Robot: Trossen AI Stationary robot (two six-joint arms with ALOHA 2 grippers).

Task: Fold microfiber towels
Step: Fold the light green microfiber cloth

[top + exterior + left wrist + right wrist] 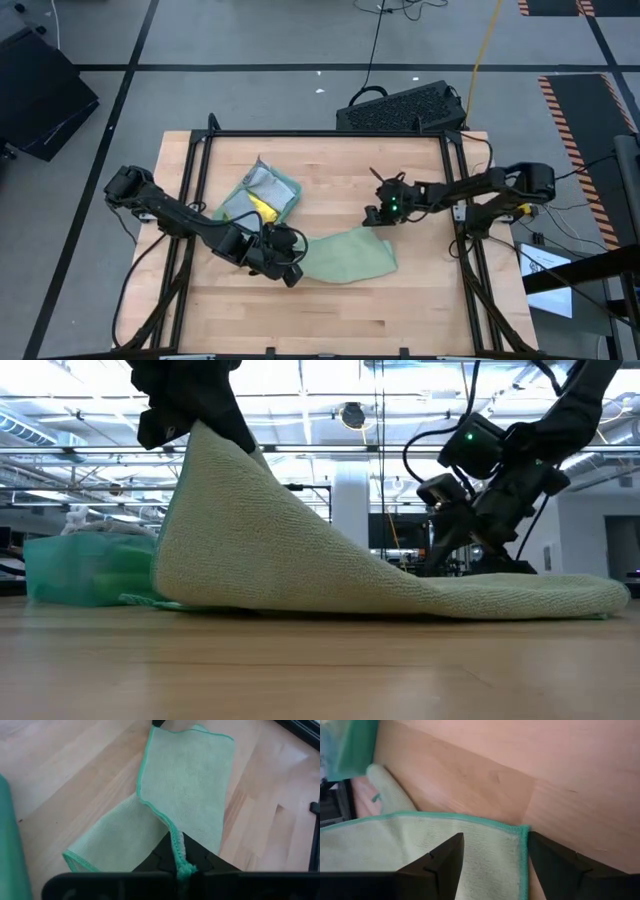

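Your left gripper (180, 870) pinches one corner of the pale sage towel (345, 257), lifted clear of the table (400, 310) apparently to spread it out, while your right gripper (495, 865) hovers spread, the opposite corner lying unheld between its fingers.

In the low view the left gripper (190, 405) is cut off by the upper edge, the pile of towels (85, 565) is partly hidden behind the raised pale green towel (300, 565), and the pile's separate cloths cannot be told apart.
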